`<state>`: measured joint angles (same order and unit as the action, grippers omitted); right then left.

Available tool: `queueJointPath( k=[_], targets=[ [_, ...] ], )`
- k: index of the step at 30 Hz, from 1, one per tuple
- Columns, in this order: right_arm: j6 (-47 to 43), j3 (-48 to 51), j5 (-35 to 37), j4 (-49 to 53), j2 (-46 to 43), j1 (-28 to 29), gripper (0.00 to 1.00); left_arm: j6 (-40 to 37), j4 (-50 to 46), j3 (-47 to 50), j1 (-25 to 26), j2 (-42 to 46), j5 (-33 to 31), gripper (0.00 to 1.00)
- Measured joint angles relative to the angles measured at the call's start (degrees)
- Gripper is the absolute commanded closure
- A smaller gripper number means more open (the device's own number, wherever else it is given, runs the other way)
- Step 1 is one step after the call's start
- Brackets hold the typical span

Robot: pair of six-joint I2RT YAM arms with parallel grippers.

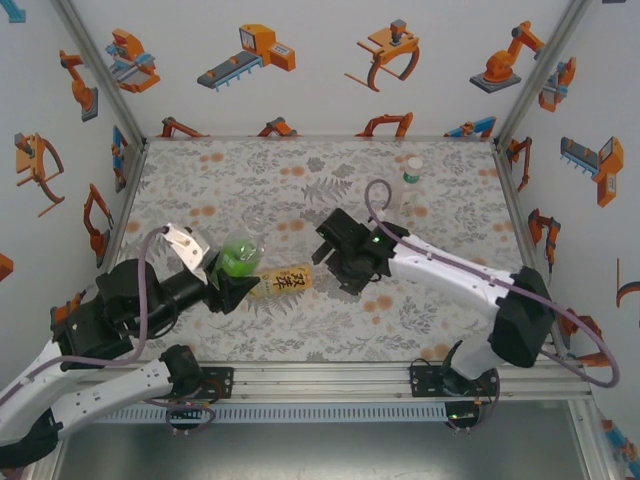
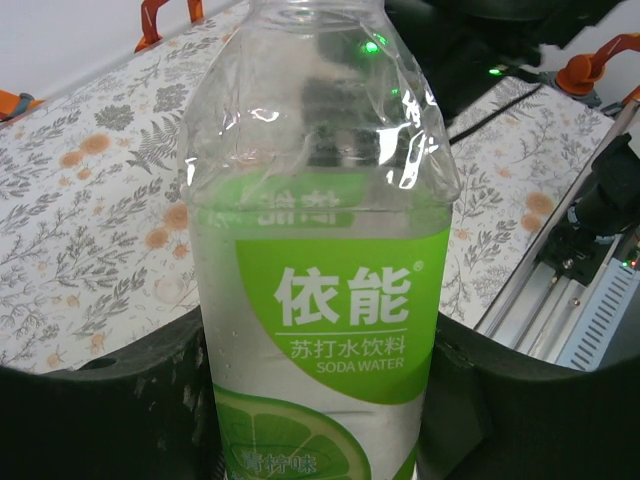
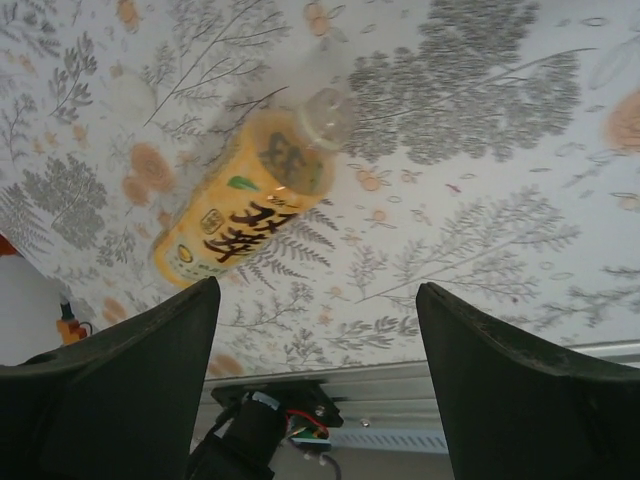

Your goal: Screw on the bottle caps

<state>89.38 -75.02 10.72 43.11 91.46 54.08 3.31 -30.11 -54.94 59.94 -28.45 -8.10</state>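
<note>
My left gripper is shut on the short green bottle, holding it upright well above the table's near left. In the left wrist view its green-labelled body sits between my black fingers, and its neck runs out of the top of the view. The amber bottle with the yellow label lies on its side right beside it. My right gripper hovers open over the table by that bottle's neck end. In the right wrist view the amber bottle lies up left of the open gripper, its pale neck end blurred.
A slim clear bottle with a whitish cap stands at the back right. The flower-patterned table is bounded by white walls and a metal rail along the near edge.
</note>
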Motion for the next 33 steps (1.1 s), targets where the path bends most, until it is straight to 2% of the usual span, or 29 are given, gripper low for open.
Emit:
queueJointPath(
  k=[6,12,17,26,33],
  targets=[
    [-17.33,-16.22,-1.49,-0.90,13.79,0.00,0.41,0.00,-1.53,0.04,0.00,2.80,-0.11,0.89],
    [-34.80,-30.53,-3.87,2.99,26.01,-0.57,0.51,0.00,-2.14,0.20,0.00,4.74,-0.90,0.89],
    [-45.44,-37.00,-5.33,5.66,33.11,-1.68,0.49,0.02,-2.27,0.70,0.00,4.79,-0.94,0.89],
    [-57.16,-52.30,-3.74,8.74,44.44,-1.92,0.49,0.26,-2.23,1.11,0.00,1.42,-0.28,0.89],
    [-59.95,-58.62,-3.61,8.55,49.31,-1.92,0.59,0.94,-2.25,1.11,0.00,0.81,0.02,0.89]
  ],
)
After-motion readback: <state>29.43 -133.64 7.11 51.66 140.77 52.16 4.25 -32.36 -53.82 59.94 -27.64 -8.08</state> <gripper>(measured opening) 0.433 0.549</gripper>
